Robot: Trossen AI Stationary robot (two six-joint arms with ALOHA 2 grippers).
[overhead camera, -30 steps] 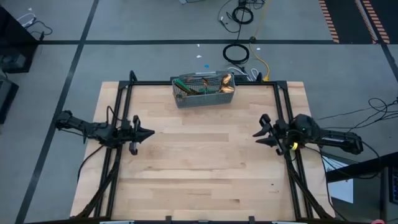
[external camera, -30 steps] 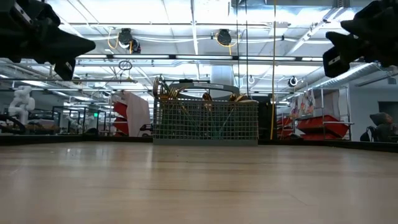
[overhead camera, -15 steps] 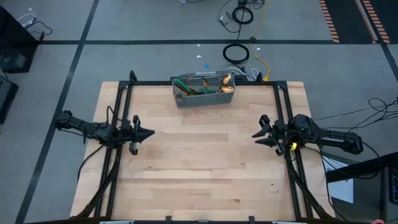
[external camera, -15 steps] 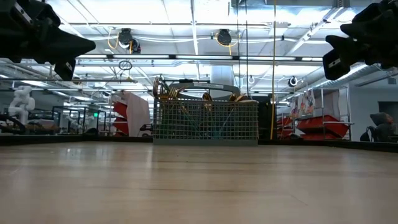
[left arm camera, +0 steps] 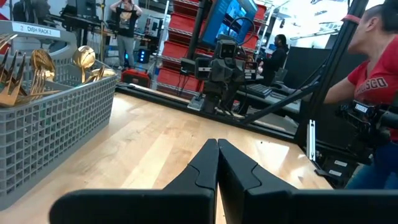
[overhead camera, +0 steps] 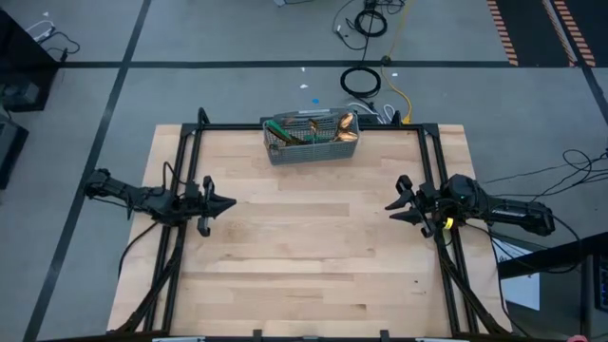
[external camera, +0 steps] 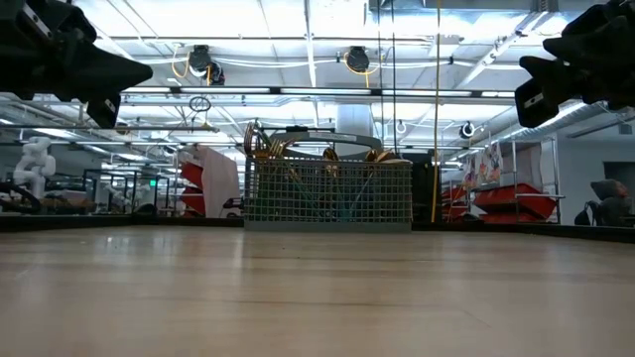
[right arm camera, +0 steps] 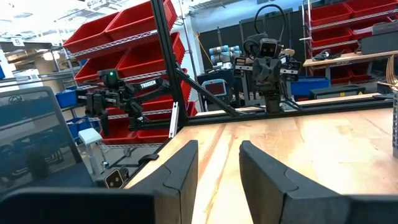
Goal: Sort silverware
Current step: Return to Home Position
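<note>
1. The silverware (overhead camera: 313, 126) stands upright in the caddy (overhead camera: 309, 154), gold heads up, at the 12 o'clock edge of the desk (overhead camera: 313, 256). The caddy's long axis runs roughly 9 to 3.
2. No piece shows loose on the desk, so the sorting looks done and the coming move likely needs no reach.
3. The left gripper (overhead camera: 228, 202) hovers at the desk's 9 o'clock side, pointing toward 3. Its fingers are pressed together on nothing, and the caddy lies at its 2 o'clock.
4. The right gripper (overhead camera: 391, 207) hovers at the 3 o'clock side, pointing toward 9. Its fingers are parted and empty, and the caddy lies at its 10 o'clock.
5. Both are well apart from the caddy, and neither is clearly nearer.
</note>
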